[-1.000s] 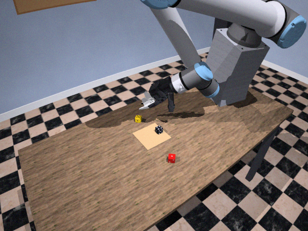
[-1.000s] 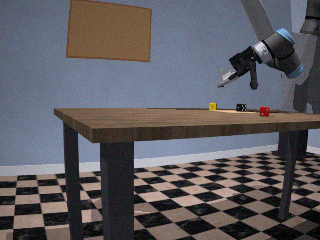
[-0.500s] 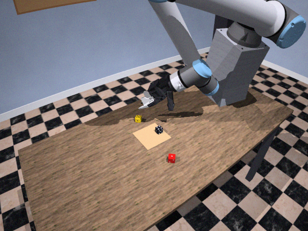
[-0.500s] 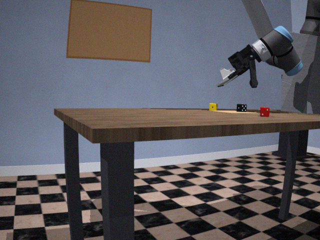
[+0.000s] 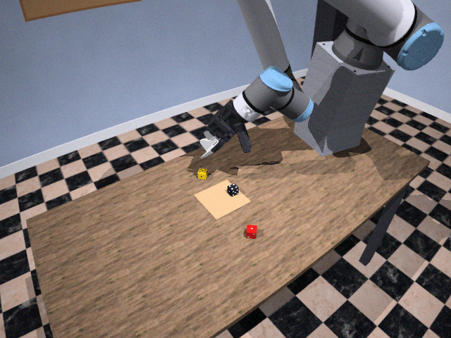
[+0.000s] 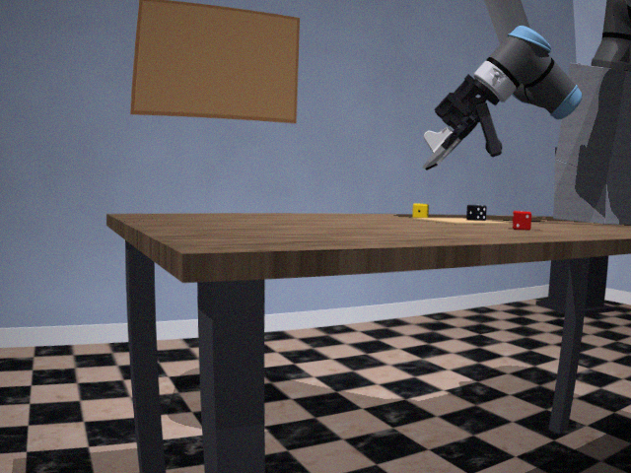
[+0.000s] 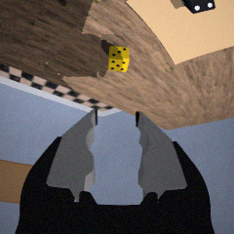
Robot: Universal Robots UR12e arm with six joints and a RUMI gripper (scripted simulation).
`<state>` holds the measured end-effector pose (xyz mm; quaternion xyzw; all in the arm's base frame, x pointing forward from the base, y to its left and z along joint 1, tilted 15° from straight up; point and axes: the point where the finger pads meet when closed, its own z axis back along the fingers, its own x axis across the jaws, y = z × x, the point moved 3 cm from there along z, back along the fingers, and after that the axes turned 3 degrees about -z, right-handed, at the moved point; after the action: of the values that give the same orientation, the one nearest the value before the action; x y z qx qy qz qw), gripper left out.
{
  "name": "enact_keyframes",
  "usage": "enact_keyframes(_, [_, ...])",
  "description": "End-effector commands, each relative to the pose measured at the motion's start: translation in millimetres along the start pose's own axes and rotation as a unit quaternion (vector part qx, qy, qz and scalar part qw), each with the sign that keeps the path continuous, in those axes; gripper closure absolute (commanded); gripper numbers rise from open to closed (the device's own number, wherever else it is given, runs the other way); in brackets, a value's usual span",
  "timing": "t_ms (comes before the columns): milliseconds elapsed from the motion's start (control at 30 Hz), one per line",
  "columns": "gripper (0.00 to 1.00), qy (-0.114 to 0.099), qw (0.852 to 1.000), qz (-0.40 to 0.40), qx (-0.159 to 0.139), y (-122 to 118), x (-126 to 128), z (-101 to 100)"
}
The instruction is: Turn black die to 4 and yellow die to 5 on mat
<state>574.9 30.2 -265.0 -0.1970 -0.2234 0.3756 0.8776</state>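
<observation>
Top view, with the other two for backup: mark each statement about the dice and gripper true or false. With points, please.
1. The yellow die (image 5: 202, 174) (image 6: 420, 210) (image 7: 119, 59) sits off the mat (image 5: 218, 203) (image 6: 443, 220) (image 7: 195, 34). True.
2. The red die (image 5: 251, 232) (image 6: 522, 220) is on the mat. False: it sits on the table (image 5: 145, 236) (image 6: 306, 234) (image 7: 151, 97) beside it.
3. The red die shows a single pip on top. True.
4. The gripper (image 5: 204, 156) (image 6: 428, 167) (image 7: 116, 111) holds the black die (image 5: 232, 189) (image 6: 476, 212) (image 7: 201, 5). False: its fingers stand apart with nothing between them; that die rests on the mat.

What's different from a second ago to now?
The gripper has tipped to point more steeply down: its wrist end has moved up and leftward in the exterior view, while the fingertips have barely shifted. Nothing was taken hold of or let go. The yellow die, black die, red die and mat stayed put.
</observation>
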Motion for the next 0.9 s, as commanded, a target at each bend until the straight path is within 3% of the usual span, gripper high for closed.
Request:
enact_keyframes(0, [0.72, 0.004, 0.999, 0.001, 0.046, -7.6, 0.8, -2.5])
enact_keyframes(367, [0.72, 0.011, 0.984, 0.001, 0.179, -28.1, 1.7, -7.6])
enact_keyframes(433, [0.72, 0.011, 0.984, 0.001, 0.179, -28.1, 1.7, -7.6])
enact_keyframes(867, [0.72, 0.017, 0.952, 0.000, 0.305, -47.6, 2.7, -14.2])
